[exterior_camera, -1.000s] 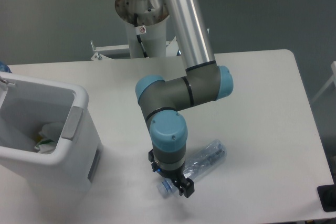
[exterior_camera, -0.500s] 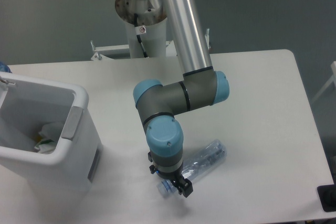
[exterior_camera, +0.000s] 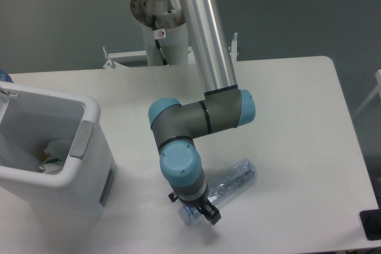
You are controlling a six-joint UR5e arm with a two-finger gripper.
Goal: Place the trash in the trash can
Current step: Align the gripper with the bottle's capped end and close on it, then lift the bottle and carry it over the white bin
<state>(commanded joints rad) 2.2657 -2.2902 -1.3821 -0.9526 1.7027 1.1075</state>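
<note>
A clear plastic bottle [exterior_camera: 236,179] with a pale blue cap lies on its side on the white table, cap end toward the front left. My gripper [exterior_camera: 198,211] is lowered over the bottle's cap end, its black fingers at the neck; the wrist hides the jaws, so I cannot tell whether they grip. The white trash can [exterior_camera: 89,165] with a grey handle patch stands at the left. A crumpled white tissue [exterior_camera: 56,150] lies inside it.
The arm's base column [exterior_camera: 166,40] stands behind the table's back edge. A dark object [exterior_camera: 372,224] sits at the table's front right corner. The table's right edge [exterior_camera: 351,123] runs well to the right of the bottle.
The wrist and gripper have sunk lower and shifted slightly left over the bottle's cap end. The bottle has not visibly moved.
</note>
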